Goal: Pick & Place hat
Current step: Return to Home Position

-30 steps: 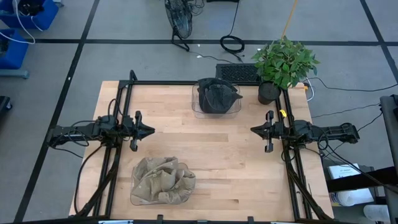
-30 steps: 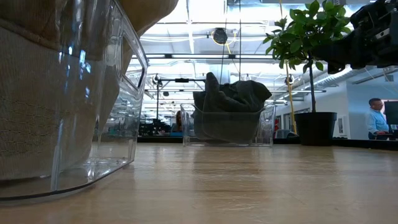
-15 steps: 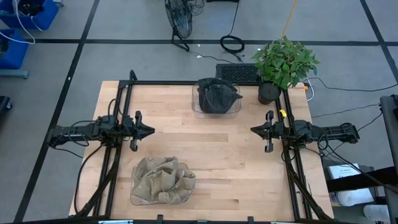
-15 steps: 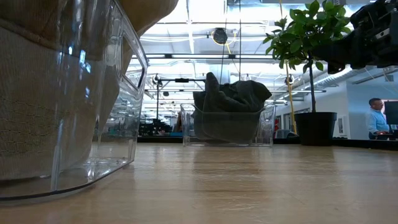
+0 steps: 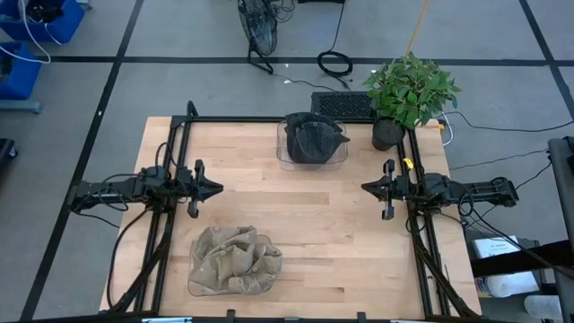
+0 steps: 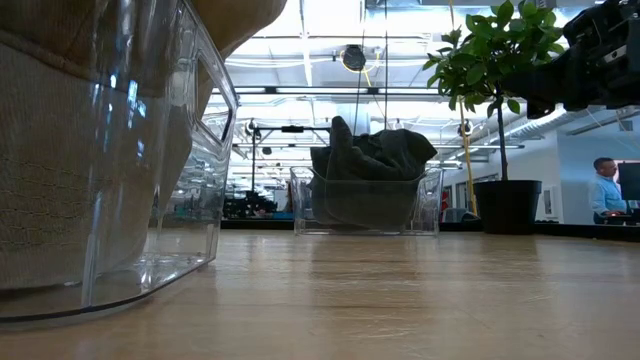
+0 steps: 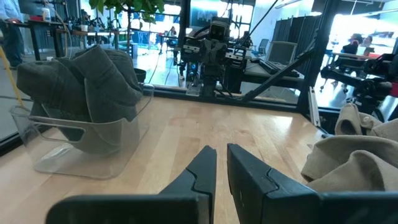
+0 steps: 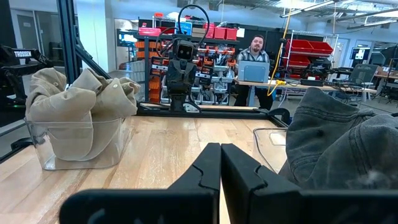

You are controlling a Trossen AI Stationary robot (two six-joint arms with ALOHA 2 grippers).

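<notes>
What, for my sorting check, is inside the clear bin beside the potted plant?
A crumpled dark gray cap fills the clear bin, bulging above its rim. Anything beneath the cap is covered and cannot be seen.

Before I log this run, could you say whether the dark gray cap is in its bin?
In. The dark gray cap sits crumpled inside the transparent bin, bulging above its rim.

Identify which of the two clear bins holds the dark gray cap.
The bin beside the plant, with the gray cap heaped inside; the other bin, away from the plant, holds tan caps.
</notes>
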